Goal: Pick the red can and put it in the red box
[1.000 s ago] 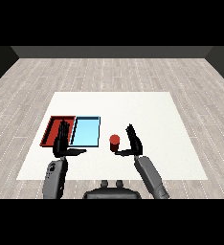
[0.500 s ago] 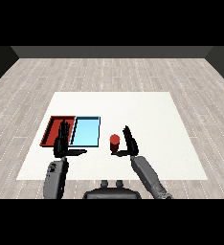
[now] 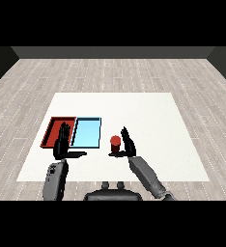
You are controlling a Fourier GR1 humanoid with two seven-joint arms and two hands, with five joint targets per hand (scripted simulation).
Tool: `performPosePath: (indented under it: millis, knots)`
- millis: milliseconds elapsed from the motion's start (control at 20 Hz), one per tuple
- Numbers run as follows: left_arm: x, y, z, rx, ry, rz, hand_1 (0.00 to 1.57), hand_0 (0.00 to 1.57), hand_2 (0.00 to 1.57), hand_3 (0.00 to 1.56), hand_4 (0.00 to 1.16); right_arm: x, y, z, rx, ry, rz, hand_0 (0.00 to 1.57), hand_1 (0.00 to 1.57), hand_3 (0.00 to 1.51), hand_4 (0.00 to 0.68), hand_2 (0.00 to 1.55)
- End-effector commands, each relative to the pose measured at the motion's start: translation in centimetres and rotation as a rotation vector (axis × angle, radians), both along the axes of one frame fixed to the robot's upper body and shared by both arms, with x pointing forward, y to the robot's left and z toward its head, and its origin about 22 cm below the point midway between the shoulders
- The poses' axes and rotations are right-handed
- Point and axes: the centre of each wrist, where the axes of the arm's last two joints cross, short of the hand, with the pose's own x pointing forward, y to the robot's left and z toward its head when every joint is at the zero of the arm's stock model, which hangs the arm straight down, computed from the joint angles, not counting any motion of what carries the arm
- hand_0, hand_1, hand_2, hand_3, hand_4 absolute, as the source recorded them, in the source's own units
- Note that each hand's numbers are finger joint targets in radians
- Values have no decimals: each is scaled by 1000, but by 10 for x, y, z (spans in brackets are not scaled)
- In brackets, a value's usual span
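A small red can (image 3: 116,143) stands upright on the white worktop (image 3: 148,116), just beside the right robot hand (image 3: 128,144), whose fingers are released. The left robot hand (image 3: 63,144), fingers straight, overlaps the red tray (image 3: 52,130) beside the light blue tray (image 3: 87,131).

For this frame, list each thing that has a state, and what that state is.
Red can: upright on the table, right of the trays, not lifted.
Right hand: open, right beside the can, fingers not curled round it.
Left hand: open, fingers straight, over the red tray's near edge, holding nothing.
Red tray: flat on the table, no can in it.
Blue tray: flat beside the red tray, nothing in it.
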Motion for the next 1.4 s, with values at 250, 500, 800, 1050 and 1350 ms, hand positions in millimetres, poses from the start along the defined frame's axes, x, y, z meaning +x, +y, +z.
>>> performPosePath:
  millis: [250,500,800,1050,1350]
  knots:
    - [5,1,-3,7,0,10,0,0,0,0,0,8,9,8,29,-15,19,0,0,0,0,0]
    - [8,-16,-18,27,7,-13,0,0,0,0,0,-4,0,5,36,-2,54,0,0,0,0,0]
    - [4,-8,6,9,4,-3,0,0,0,0,0,16,33,14,52,10,62,0,0,0,0,0]
    - [-8,7,15,5,-20,1,0,0,0,0,0,17,40,14,16,10,65,0,0,0,0,0]
    - [4,13,9,18,-12,8,0,0,0,0,0,14,25,10,-76,74,5,0,0,0,0,0]
